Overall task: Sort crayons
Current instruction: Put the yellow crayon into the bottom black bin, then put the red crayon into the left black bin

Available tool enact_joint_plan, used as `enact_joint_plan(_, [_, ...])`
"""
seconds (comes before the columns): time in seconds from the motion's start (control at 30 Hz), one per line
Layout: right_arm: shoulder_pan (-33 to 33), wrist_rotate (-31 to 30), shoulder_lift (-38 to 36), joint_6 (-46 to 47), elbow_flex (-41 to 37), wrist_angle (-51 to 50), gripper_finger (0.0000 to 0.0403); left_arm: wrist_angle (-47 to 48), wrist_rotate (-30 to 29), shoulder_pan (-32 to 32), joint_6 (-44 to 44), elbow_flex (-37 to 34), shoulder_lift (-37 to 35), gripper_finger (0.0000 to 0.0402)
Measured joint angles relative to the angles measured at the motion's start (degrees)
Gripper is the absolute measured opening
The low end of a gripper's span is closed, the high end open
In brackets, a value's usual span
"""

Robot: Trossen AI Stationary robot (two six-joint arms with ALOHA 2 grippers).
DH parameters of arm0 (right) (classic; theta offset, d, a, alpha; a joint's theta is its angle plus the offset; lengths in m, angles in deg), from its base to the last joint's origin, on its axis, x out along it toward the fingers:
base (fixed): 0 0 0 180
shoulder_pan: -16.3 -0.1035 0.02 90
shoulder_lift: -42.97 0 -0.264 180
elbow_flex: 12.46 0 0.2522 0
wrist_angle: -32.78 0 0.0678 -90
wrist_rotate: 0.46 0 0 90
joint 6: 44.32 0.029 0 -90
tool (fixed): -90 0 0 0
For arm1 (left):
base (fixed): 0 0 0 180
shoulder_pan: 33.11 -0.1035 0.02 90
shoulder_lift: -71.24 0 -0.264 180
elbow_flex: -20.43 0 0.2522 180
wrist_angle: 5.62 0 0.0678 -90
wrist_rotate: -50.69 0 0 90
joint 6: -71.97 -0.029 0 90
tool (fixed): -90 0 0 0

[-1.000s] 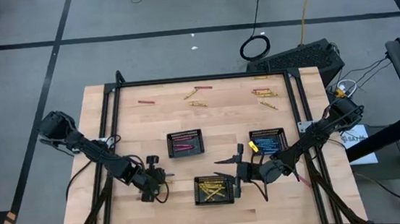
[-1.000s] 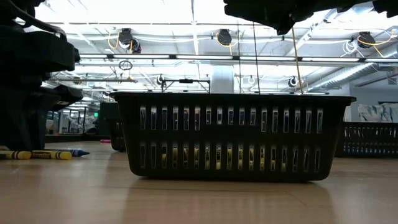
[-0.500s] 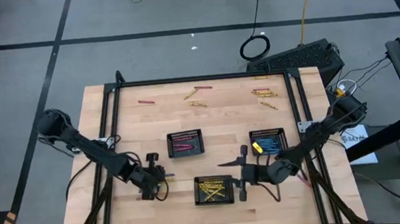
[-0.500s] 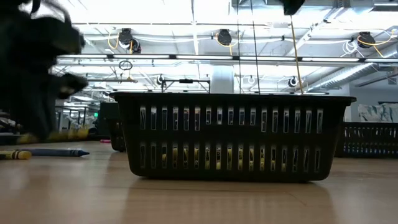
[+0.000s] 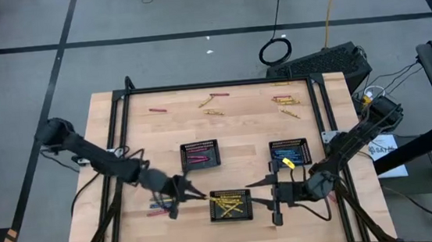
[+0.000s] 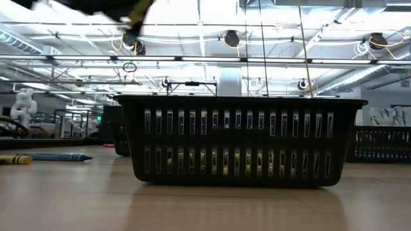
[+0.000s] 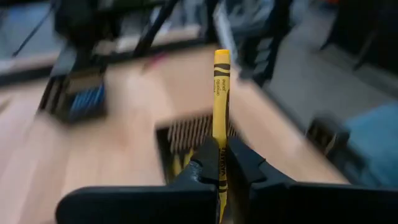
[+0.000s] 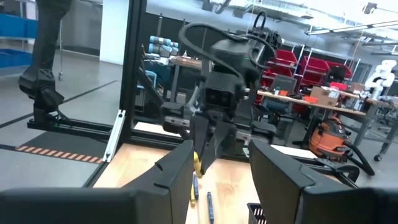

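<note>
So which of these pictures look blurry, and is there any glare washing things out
Left wrist view: the yellow crayon in the left hand is sharp, the table and trays behind it smeared. Low view: bright ceiling lights glare at the top, a dark blurred shape crosses the upper left corner; the front tray is crisp. High view: evenly lit.

Print on yellow crayon (image 7: 221, 84) wrapper, too blurred to read

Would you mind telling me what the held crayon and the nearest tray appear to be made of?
Yellow crayon: likely wax in a printed matte paper wrapper, clamped in the left gripper. Front tray: black, probably moulded plastic, with regular slotted walls and a slight sheen.
</note>
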Motion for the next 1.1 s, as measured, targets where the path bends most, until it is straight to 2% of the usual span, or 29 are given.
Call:
enact_joint_plan(0.13, [0.0,-0.1,0.0,0.2,0.0,0.0,0.0141,-15.7,11.8,-6.0,-0.4,0.3,8.3,0.0002])
enact_joint_plan(0.23, [0.0,-0.2,0.0,0.2,0.0,0.0,0.0141,-17.4,16.2,-8.6,1.2,3.4,15.1,0.0001])
enact_joint_plan(0.33, [0.0,-0.1,0.0,0.1,0.0,0.0,0.0141,-13.1,17.3,-9.6,2.6,8.6,20.8,0.0002])
enact_joint_plan(0.43, [0.0,-0.2,0.0,0.2,0.0,0.0,0.0141,-4.6,17.5,-9.7,2.5,14.0,25.2,0.0002])
enact_joint_plan(0.6, [0.0,-0.3,0.0,0.3,0.0,-0.1,0.0141,7.7,18.4,-9.7,2.5,20.9,29.1,0.0001])
enact_joint_plan(0.87, [0.0,-0.3,0.0,0.4,0.0,-0.4,0.0141,11.7,19.1,-9.8,2.5,22.3,29.7,0.0004])
enact_joint_plan(1.0, [0.0,-0.3,0.0,0.4,0.0,-0.4,0.0141,12.6,22.1,-10.4,2.1,22.3,29.7,0.0038])
enact_joint_plan(1.1, [0.0,-0.3,0.0,0.4,0.0,-0.4,0.0141,17.9,22.8,-11.3,0.3,22.2,28.0,0.0077])
